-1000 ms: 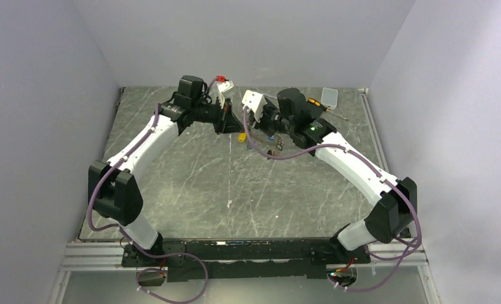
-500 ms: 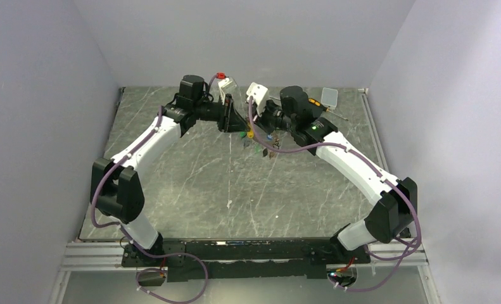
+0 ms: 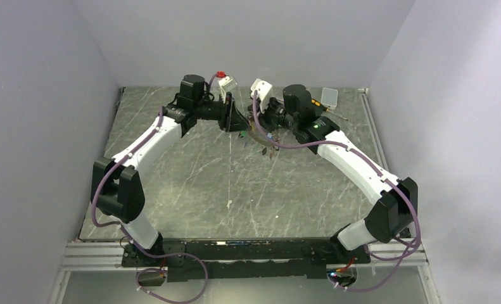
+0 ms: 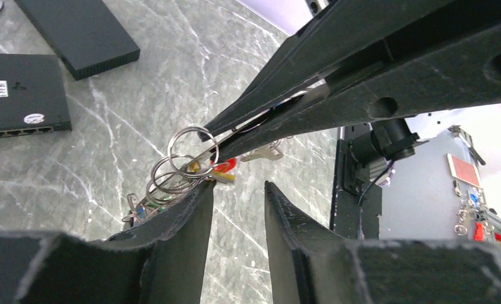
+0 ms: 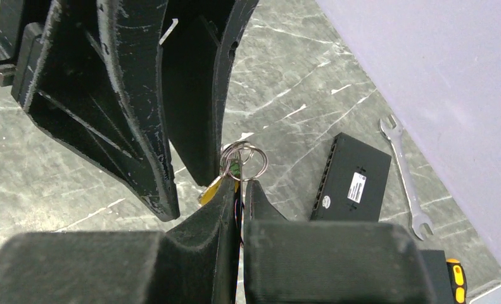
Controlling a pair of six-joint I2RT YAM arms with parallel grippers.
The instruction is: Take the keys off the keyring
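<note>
My right gripper (image 5: 241,185) is shut on the keyring, a thin dark wire (image 5: 239,190) that runs between its fingertips. Small silver split rings (image 5: 242,157) and the keys hang there: a yellow key (image 5: 209,190) and a green one (image 5: 235,168). In the left wrist view the rings (image 4: 183,158) sit with red (image 4: 225,165), yellow (image 4: 223,177) and blue-green (image 4: 140,209) keys. My left gripper (image 4: 238,190) is open, its left fingertip against the rings and nothing between the jaws. In the top view both grippers meet at the back, left (image 3: 237,120) and right (image 3: 254,126), with the keys (image 3: 262,144) dangling.
Two flat black boxes (image 4: 19,95) (image 4: 76,31) lie on the marble table; one shows in the right wrist view (image 5: 352,180) next to a silver wrench (image 5: 403,177). An orange-handled tool (image 5: 455,282) and a clear case (image 3: 329,95) are at the back right.
My right gripper still holds the key bunch off the table. My left gripper has opened, up against the rings.
</note>
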